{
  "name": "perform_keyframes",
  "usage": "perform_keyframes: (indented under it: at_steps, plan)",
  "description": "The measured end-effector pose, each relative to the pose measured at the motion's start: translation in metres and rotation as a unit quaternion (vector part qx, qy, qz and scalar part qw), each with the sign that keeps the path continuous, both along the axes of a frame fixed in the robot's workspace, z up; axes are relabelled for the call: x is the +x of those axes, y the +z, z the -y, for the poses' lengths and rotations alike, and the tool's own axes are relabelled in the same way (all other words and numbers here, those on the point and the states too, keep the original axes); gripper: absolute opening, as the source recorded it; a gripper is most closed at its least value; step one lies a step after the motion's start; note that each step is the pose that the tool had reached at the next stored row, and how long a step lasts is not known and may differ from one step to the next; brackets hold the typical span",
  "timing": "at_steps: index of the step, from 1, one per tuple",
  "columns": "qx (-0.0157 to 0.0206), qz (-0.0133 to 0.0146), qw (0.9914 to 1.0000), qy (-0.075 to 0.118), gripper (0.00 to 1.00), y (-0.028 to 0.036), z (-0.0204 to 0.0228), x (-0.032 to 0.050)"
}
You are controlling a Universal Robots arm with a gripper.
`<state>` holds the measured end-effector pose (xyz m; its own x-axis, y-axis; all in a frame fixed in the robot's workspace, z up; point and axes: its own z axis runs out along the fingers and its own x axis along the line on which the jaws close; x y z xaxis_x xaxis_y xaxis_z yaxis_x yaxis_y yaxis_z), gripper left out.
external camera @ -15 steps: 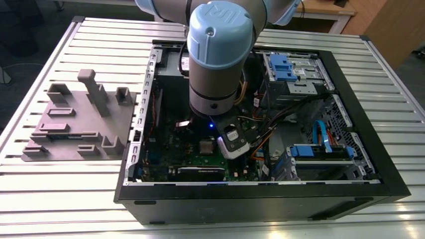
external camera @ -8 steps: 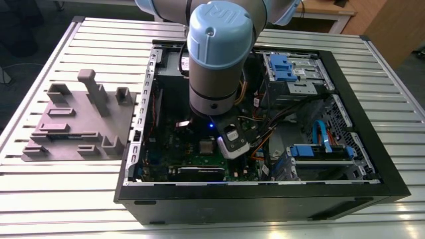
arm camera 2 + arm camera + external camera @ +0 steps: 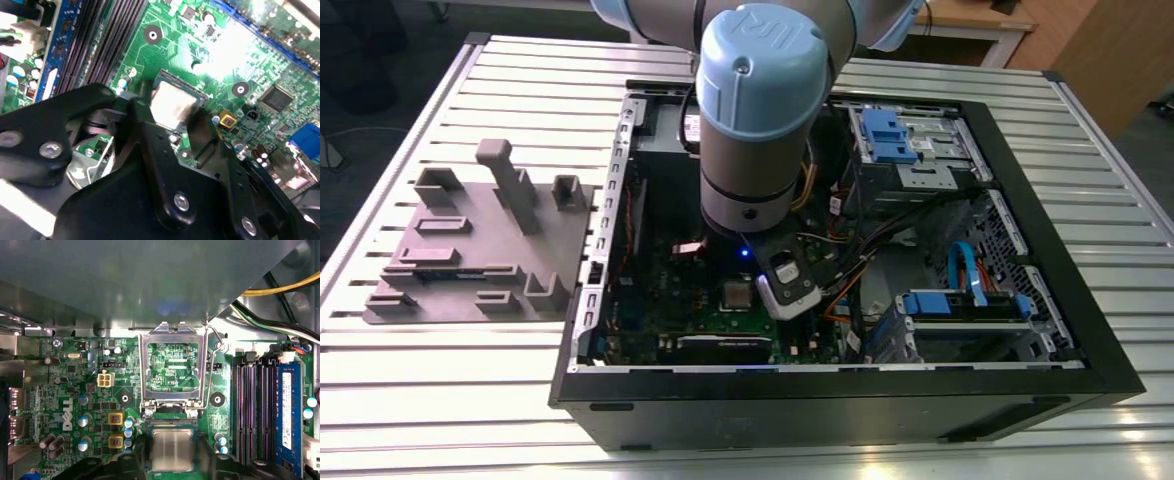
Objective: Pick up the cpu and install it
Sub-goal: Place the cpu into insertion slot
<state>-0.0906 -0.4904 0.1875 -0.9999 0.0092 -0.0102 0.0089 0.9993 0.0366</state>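
Observation:
The cpu is a flat silver square over the motherboard socket, just below the socket's raised metal load plate. In both wrist views my gripper's black fingers press against two opposite edges of the cpu, so it is shut on the chip. The cpu looks level and sits at or just above the socket; I cannot tell whether it rests fully in it. In the exterior view the arm reaches down into the open computer case, with the cpu beside the gripper body.
The socket lever stands open beside the load plate. Black memory slots run along one side of the socket. Cables and blue drive bays crowd the case at the exterior view's right. A grey fixture lies on the table outside the case.

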Motion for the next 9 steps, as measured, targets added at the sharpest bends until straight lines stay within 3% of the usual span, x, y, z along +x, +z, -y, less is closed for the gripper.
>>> perform_keyframes:
  at_steps: [1, 2, 9]
  plan:
    - [-0.0002, 0.0000, 1.00000, 0.000, 0.54, 0.0001, 0.0000, 0.0001]
    - [-0.0003, -0.0001, 1.00000, 0.000, 0.60, 0.0002, 0.0001, 0.0000]
    - [-0.0004, -0.0002, 1.00000, 0.000, 0.60, 0.0010, 0.0002, -0.0001]
